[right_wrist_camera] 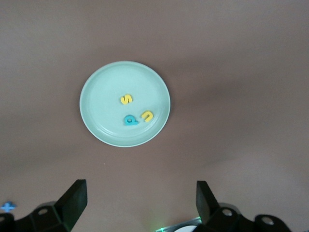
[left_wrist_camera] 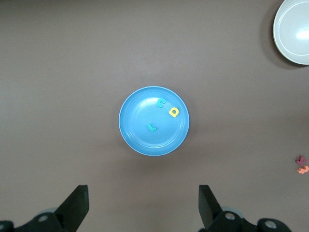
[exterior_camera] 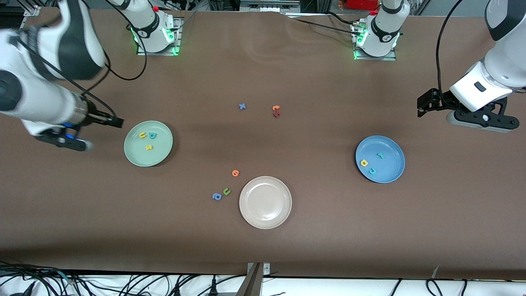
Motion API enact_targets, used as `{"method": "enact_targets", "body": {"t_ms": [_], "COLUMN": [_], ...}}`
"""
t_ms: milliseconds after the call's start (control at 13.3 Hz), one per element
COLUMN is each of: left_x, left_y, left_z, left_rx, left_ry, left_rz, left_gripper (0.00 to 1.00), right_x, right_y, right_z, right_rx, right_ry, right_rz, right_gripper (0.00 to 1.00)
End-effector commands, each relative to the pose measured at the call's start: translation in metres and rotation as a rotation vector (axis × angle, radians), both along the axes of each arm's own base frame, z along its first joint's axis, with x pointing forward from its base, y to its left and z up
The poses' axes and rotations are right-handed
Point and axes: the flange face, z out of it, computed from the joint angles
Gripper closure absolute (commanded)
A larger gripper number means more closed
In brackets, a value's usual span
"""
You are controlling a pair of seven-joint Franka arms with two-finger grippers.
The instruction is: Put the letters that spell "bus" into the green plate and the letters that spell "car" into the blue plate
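The fingers point(right_wrist_camera: 77, 198) of the right gripper point(right_wrist_camera: 140, 203) are spread wide with nothing between them; the gripper is held in the air over the bare table beside the green plate point(exterior_camera: 135, 158), toward the right arm's end of the table, its arm bent low above that edge. The fingers point(left_wrist_camera: 79, 203) of the left gripper point(left_wrist_camera: 143, 205) are likewise parted and empty; that gripper is hung over the table near the left arm's end, beside the blue plate point(exterior_camera: 392, 154), pointing straight down.

In the green plate the yellow u point(exterior_camera: 142, 135), the teal b point(exterior_camera: 152, 135) and the yellow s point(exterior_camera: 149, 147) are seen lying close together. In the blue plate the teal r point(exterior_camera: 380, 155), the yellow a point(exterior_camera: 364, 163) and the teal c point(exterior_camera: 372, 170) are laid.

A beige plate point(exterior_camera: 265, 216) is set nearer the front camera, between the two. Just beside it, toward the right arm's end, an orange letter point(exterior_camera: 235, 173), a green u point(exterior_camera: 226, 191) and a blue a point(exterior_camera: 217, 196) are scattered. Around the table's middle a blue x point(exterior_camera: 242, 106) and a small pair of orange and dark red letters point(exterior_camera: 276, 111) are found.
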Motion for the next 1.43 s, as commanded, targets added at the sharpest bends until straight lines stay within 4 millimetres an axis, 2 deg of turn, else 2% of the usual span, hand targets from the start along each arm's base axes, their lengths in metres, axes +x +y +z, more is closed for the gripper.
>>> {"method": "enact_targets", "body": {"t_ms": [0,151,376,828,1129,1355], "left_x": [-0.008,-0.008,-0.008,-0.010,-0.009,-0.009], "left_y": [-0.002,-0.003,-0.003,0.000,0.000,0.001], "left_z": [0.006,0.006,0.007,0.005,0.003,0.002], "left_rx": [-0.023,-0.023,-0.024,-0.021,-0.019,-0.019], "left_ry": [0.005,0.006,0.004,0.023,0.028,0.029], "left_rz": [-0.006,-0.009,-0.007,-0.001,-0.001,0.002], "left_gripper": [0.00,0.00,0.00,0.00,0.00,0.00], "right_x": [-0.012,-0.018,-0.025,-0.017,-0.004,-0.006], "right_y": [-0.002,-0.003,-0.002,-0.005,0.002,0.004], "right_z": [0.048,0.068,0.081,0.069,0.051,0.046], "right_rx": [0.051,0.064,0.067,0.059,0.054,0.049], "right_ry": [-0.088,-0.125,-0.153,-0.161,-0.188,-0.184], "right_rz": [0.064,0.131,0.181,0.204,0.199,0.148], "right_gripper": [0.00,0.00,0.00,0.00,0.00,0.00]}}
